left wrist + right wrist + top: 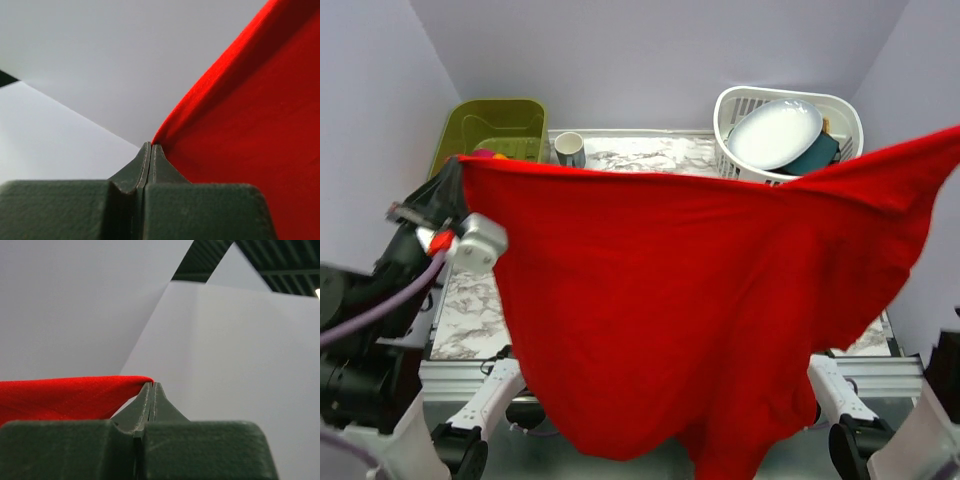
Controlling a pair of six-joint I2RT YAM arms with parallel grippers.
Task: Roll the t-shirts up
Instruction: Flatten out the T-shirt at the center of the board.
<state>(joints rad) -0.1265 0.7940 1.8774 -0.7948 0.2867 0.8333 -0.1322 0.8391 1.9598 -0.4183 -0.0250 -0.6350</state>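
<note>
Top external: red t-shirt (670, 300) held spread in air, 9 to 3 o'clock, over table (470, 300) | left gripper (151, 150) pinched tight on 9 o'clock corner | right gripper (151, 387) likewise at 3 o'clock | keep edge taut, level; lower hem first, lay flat.

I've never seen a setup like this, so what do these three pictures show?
Two robot arms are bolted at the near edge of a marble table. The wide picture looks down from above and behind them; the other two come from a camera on each wrist. Both pairs of jaws are pinched shut on an edge of a red t-shirt, holding it spread in the air. Behind it stand a green bin, a mug and a white basket with a white plate and a teal dish.
</note>
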